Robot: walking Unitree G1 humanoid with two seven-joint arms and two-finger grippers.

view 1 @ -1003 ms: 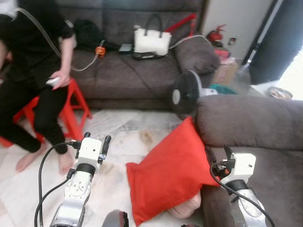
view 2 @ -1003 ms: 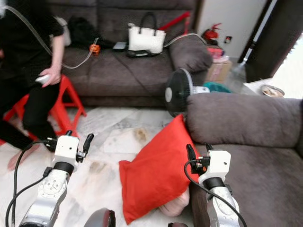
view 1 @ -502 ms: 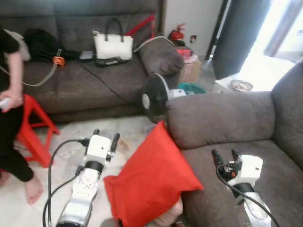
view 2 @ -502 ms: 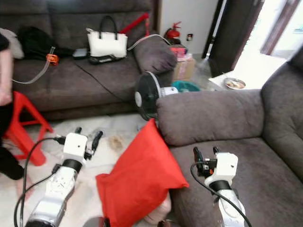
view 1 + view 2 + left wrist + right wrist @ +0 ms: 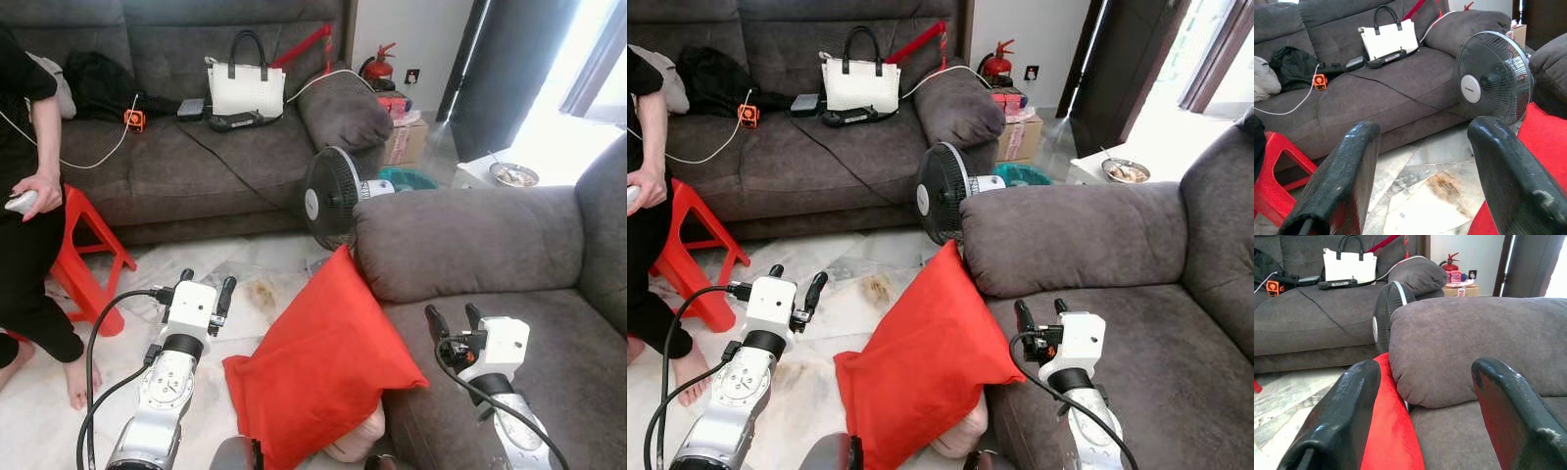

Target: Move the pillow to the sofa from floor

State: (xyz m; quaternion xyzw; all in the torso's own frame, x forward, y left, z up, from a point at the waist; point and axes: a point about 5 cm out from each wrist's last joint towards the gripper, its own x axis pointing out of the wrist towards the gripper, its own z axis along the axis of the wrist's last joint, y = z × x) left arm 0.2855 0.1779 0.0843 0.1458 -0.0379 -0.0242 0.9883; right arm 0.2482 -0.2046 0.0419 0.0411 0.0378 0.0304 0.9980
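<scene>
A red pillow (image 5: pixel 318 362) stands tilted on the pale floor, leaning against the front of the near grey sofa (image 5: pixel 470 240), just under its armrest. To the pillow's left, my left gripper (image 5: pixel 206 286) hangs open above the floor with nothing between its fingers. My right gripper (image 5: pixel 451 318) is open over the near sofa's seat, just right of the pillow's upper corner. The pillow's red edge (image 5: pixel 1393 431) lies close beside one right finger (image 5: pixel 1342 416), and a red corner (image 5: pixel 1542 132) sits by the left fingers.
A black standing fan (image 5: pixel 333 196) is on the floor behind the pillow. A second grey sofa (image 5: pixel 196 157) across the room holds a white handbag (image 5: pixel 245 90), cables and dark clothes. A person (image 5: pixel 29 196) sits at the left by a red stool (image 5: pixel 83 259).
The camera has swung, first right and then slightly back left, bringing the near sofa into fuller view. The pillow still leans on the sofa. Both grippers stay open and empty.
</scene>
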